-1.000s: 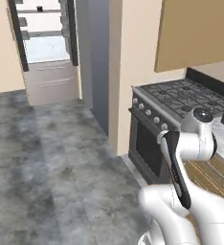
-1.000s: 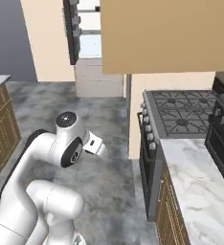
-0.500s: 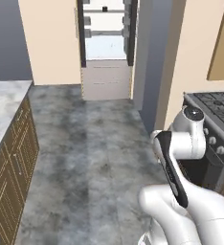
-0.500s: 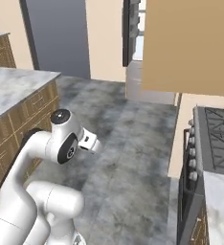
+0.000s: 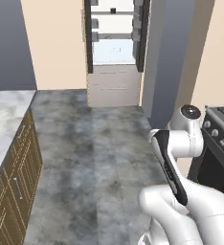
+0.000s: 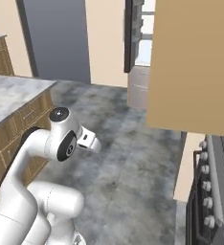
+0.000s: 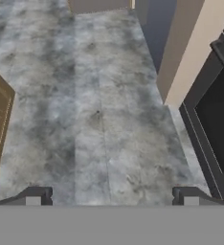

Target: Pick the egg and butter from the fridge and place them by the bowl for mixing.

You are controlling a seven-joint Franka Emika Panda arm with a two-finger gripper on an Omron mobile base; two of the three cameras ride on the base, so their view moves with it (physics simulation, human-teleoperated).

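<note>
The fridge (image 5: 113, 52) stands open at the far end of the floor, showing grey shelves, dark doors with bins on both sides and a beige lower drawer. In the right base view the fridge (image 6: 140, 45) is half covered by a beige panel. My gripper (image 7: 111, 198) is open, its two dark tips wide apart over bare stone floor with nothing between them. The arm is folded close above the base, far from the fridge. The egg, the butter and the bowl are out of view.
A stove (image 5: 222, 143) with knobs (image 6: 209, 191) stands close on the right; its dark oven door (image 7: 214, 119) is beside the hand. A marble counter on wooden cabinets (image 5: 11, 153) runs along the left. The grey floor (image 5: 99, 143) lies between them.
The whole picture has shifted: the base has turned and driven. The fridge now sits centred ahead, the stove has slid to the right edge, a counter came in at left. The arm's pose is unchanged.
</note>
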